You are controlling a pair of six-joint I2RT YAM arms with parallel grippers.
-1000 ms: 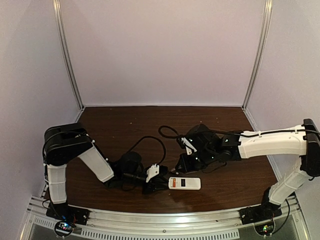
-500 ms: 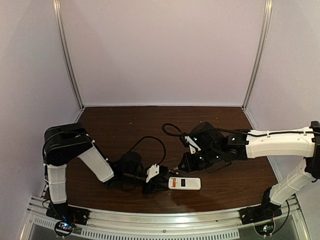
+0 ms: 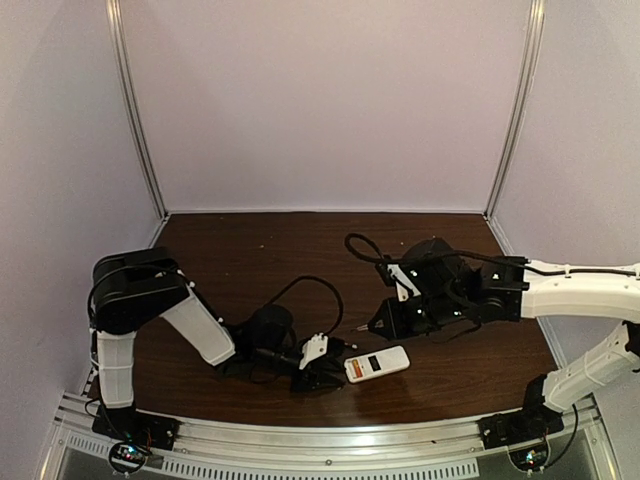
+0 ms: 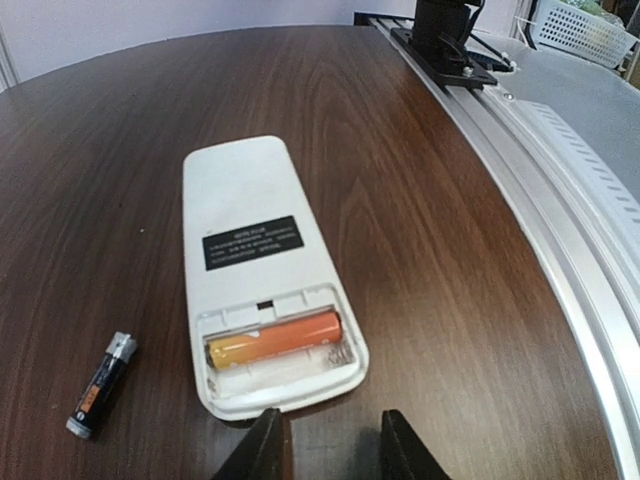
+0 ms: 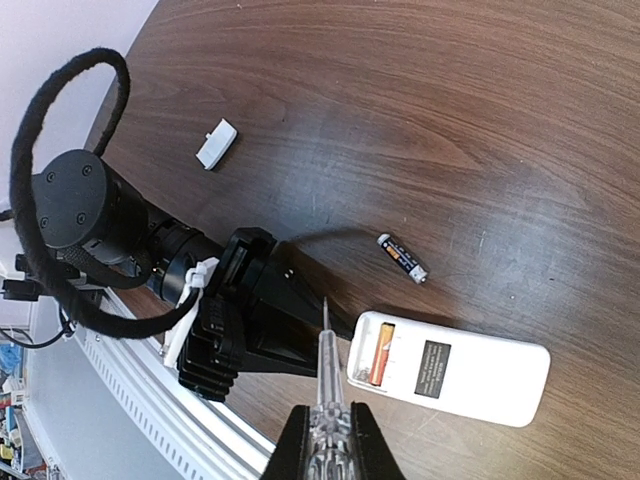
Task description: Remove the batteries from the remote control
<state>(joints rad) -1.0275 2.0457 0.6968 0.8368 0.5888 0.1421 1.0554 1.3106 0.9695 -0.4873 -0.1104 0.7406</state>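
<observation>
Halfway done: on the dark tabletop [image 3: 300,250], the left gripper [image 4: 330,425], jaws narrowly apart and empty, sits at the open end of the remote control [image 4: 250,230], which lies face down near the front rail [image 4: 560,200]. The right gripper [image 5: 327,440], clamped on a screwdriver-like tool [image 5: 325,370], hovers near the remote's far side. The white cover [image 5: 216,144] lies well beyond. The black battery [image 4: 100,385] is out, near the remote; the orange battery [image 4: 275,340] sits in its compartment. Bare wood stretches beyond the remote.
</observation>
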